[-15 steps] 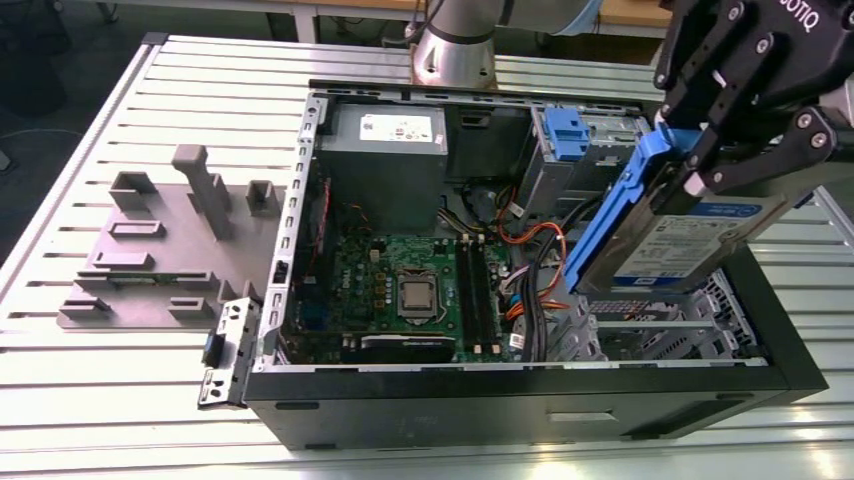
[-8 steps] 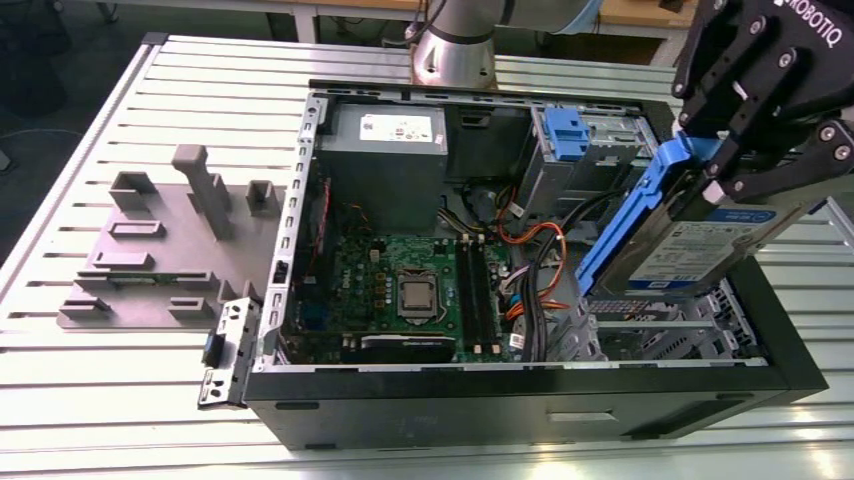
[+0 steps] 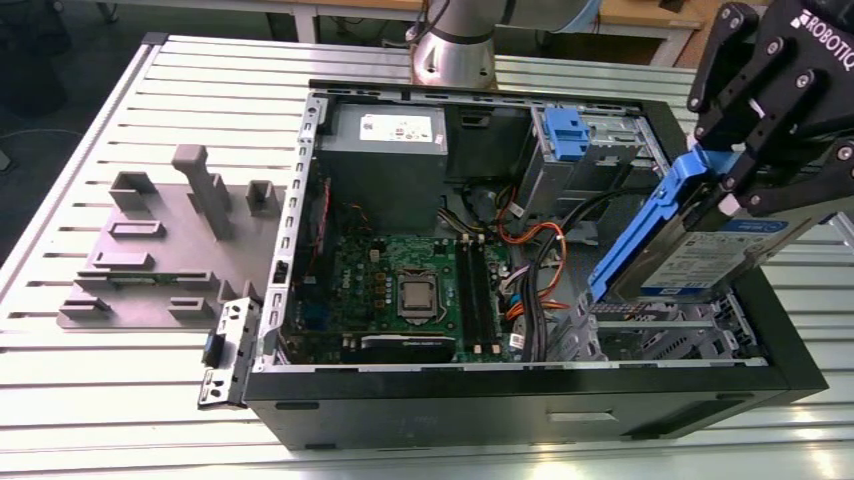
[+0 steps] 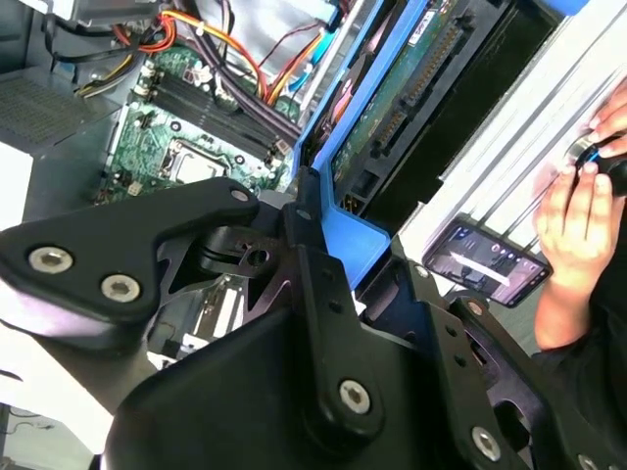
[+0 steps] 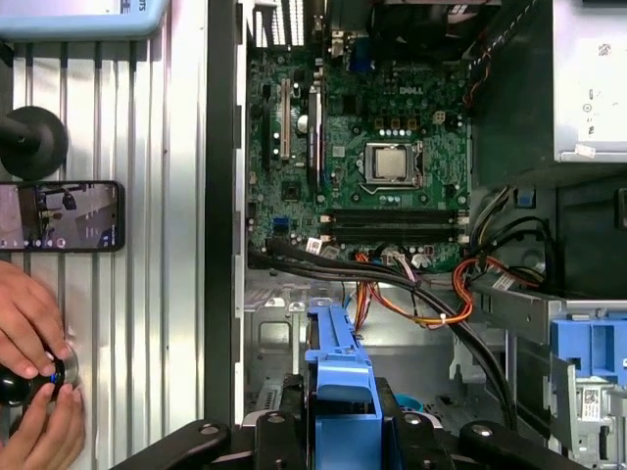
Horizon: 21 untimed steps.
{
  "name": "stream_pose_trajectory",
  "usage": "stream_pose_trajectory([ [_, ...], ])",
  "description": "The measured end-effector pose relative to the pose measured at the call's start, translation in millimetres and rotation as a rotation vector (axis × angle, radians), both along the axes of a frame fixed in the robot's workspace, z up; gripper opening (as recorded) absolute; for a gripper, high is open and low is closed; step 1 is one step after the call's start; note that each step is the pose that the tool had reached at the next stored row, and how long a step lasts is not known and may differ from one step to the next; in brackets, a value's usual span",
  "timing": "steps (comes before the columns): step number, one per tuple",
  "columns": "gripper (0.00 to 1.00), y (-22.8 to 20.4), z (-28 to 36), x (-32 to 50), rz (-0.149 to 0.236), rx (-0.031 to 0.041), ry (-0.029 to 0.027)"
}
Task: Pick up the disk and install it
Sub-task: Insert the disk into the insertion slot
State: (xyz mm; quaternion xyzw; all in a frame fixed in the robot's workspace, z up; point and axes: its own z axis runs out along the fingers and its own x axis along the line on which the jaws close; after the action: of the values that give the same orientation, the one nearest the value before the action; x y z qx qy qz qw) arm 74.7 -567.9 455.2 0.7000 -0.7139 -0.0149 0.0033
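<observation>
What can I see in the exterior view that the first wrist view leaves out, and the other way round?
Exterior view: the disk showing its labelled face, tilted above the open computer case, and a grey fixture plate on the exterior view's left. First wrist view: a person's hands and a phone on the slatted table beside the case. Shared: the gripper clamped on the blue-framed disk, the motherboard and orange cables.

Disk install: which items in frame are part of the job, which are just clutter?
Job: disk, clamped in the gripper; open computer case; drive cage.
Lying about: grey fixture plate; phone; person's hands.
</observation>
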Motion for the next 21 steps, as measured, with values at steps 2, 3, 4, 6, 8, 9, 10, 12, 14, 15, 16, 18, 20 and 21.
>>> stream_pose_trajectory([
  [2,0.36,-0.4,-2.6,1.8,0.000,0.0001,0.0001],
  [3,0.36,-0.4,-3.9,2.2,0.000,0.0000,0.0001],
  [4,0.36,-0.4,-5.1,2.3,0.000,-0.0002,0.0002],
  [6,0.36,-0.4,-7.6,3.1,0.000,0.0001,0.0001],
  [8,0.36,-0.5,-9.5,4.1,0.001,0.0001,0.0001],
  [9,0.36,-0.6,-10.6,4.3,0.000,0.0001,0.0001],
  [10,0.36,-0.6,-11.5,4.5,0.000,0.0000,0.0001],
  [12,0.36,-0.7,-13.6,4.9,0.000,-0.0001,0.0001],
  [14,0.36,-0.8,-15.6,5.0,0.000,0.0001,0.0001],
  [15,0.36,-0.9,-16.4,5.0,0.000,0.0000,0.0001],
  [16,0.36,-0.9,-17.2,5.0,0.000,0.0000,0.0001],
  [18,0.36,-1.1,-19.0,5.0,0.000,0.0000,0.0001],
  [20,0.36,-1.5,-20.6,5.0,0.000,0.0001,0.0001],
  [21,0.36,-1.7,-21.3,5.0,0.000,0.0001,0.0001],
])
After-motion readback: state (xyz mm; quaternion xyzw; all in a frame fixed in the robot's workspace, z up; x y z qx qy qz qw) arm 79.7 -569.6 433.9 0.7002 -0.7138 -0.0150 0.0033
